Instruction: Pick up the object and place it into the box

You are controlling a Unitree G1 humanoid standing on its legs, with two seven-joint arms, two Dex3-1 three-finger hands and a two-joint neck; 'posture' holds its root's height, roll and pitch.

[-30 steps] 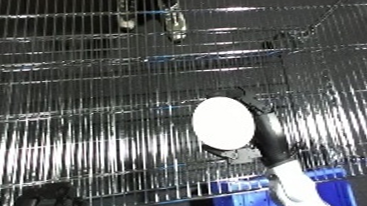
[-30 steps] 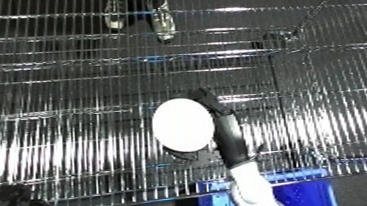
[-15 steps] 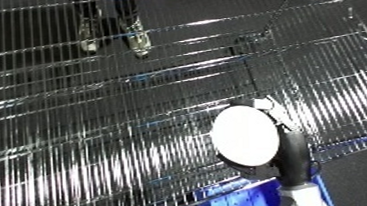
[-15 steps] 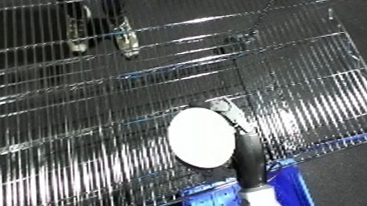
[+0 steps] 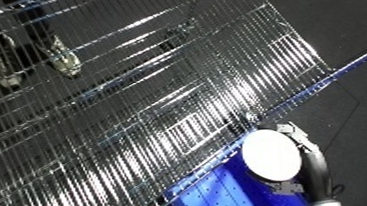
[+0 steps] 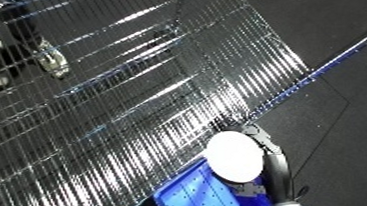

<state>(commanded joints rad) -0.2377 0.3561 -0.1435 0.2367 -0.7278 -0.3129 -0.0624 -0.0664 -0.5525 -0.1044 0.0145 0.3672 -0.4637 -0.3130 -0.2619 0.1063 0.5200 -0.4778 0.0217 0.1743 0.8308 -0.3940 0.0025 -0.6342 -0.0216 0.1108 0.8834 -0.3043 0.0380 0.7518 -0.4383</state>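
The right hand holds a white round disc, its black fingers curled over the disc's upper and right edge, so the object is clearly grasped and lifted. The disc hangs just above the near corner of the blue bin, overlapping its upper right edge in both views; whether it is fully over the opening or only at the rim I cannot tell. As a judgement, the pick is done and the carry is nearly finished: what is left is to bring the disc squarely over the bin, lower it, and let the fingers go. The left hand shows in neither view. Above and to the left of the bin spreads a wide wire rack of shiny metal rods, tilted across the view and catching bright glare; no desk is visible. Its blue-edged front rail runs away up and right from the bin. To the right of the bin lies dark floor. Far above the bin, behind the wires at the upper left, stand a pair of shoes, belonging to someone who touches nothing here.
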